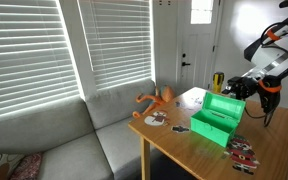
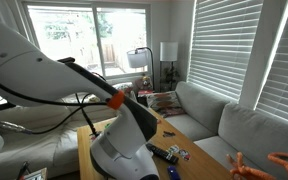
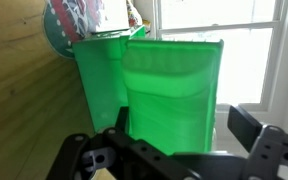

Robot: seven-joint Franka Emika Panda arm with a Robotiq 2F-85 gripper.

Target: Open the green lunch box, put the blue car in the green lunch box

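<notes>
Nearest the wrist camera, the gripper (image 3: 164, 140) stood with its jaws spread wide and nothing clamped between them. Directly ahead, just beyond the fingertips (image 3: 76, 150), lay the green lunch box (image 3: 149, 90). It filled the middle of that view, with the wooden table (image 3: 14, 110) along the left.

In an exterior view the green lunch box (image 1: 212, 122) sat on the table (image 1: 274, 150) with its lid (image 1: 226, 104) raised. The gripper (image 1: 242, 88) hung just beside the far right edge of the lid. The long side of the box ran from far left to near right, so the gripper stood off its far right side.

Opening was judged complete. The blue car could not be identified with certainty. Small toys (image 1: 244, 150) lay near the box on its near right side. The coming move was judged to require withdrawal from the lid and a turn toward those toys.
</notes>
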